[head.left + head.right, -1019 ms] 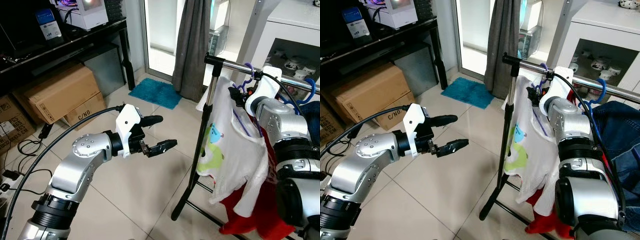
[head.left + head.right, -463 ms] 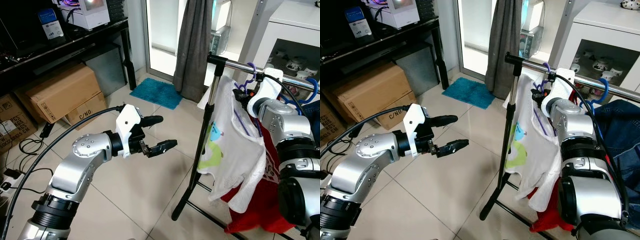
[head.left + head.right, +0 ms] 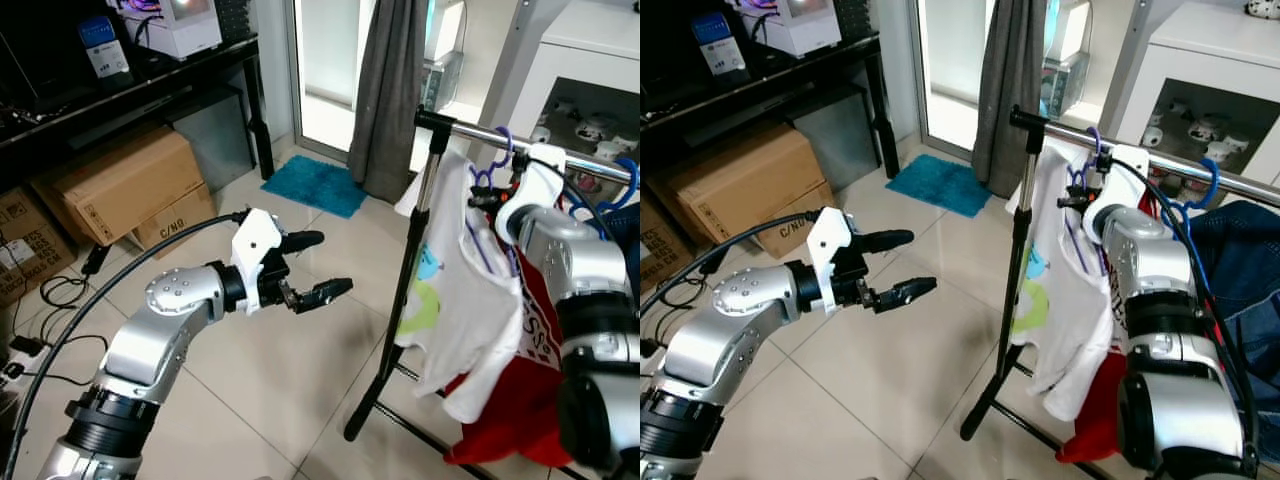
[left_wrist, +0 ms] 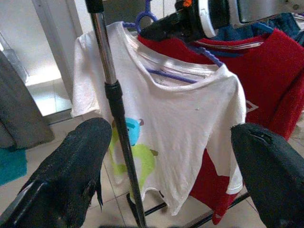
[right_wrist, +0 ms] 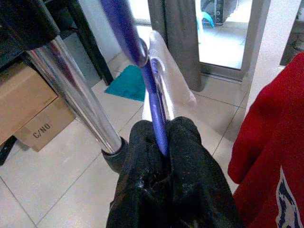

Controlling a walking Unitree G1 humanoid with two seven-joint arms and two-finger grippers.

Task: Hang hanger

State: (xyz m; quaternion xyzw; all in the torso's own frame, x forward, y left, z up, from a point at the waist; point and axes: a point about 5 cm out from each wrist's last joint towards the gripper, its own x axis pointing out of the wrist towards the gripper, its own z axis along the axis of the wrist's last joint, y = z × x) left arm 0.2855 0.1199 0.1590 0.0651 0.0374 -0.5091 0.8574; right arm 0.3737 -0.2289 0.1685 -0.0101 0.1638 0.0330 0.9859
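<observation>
Nearby, cardboard boxes (image 3: 125, 185) sit under a black desk (image 3: 120, 85) on the robot's left, a teal mat (image 3: 318, 185) lies on the tiled floor by a grey curtain (image 3: 390, 90), and a white cabinet (image 3: 1210, 70) stands behind the clothes rack (image 3: 415, 270). The rack's upright pole stands between the two arms. On its chrome rail (image 3: 1060, 128) hangs a white shirt (image 3: 455, 290) with a red garment (image 3: 525, 400) behind it and blue denim (image 3: 1240, 260) further along.

The right tool (image 3: 1077, 195) is up at the rail, its fingers (image 5: 190, 166) clamped together on the purple hanger (image 5: 154, 90) that carries the white shirt; the hanger's hook (image 3: 500, 145) sits at the rail. The left tool (image 3: 315, 268) hovers over the floor well apart from the rack, its two fingers spread and holding nothing.

Compared with a second ago, the right arm has shifted a little further along the rail, the shirt swinging with it, while the left arm has kept its pose.
</observation>
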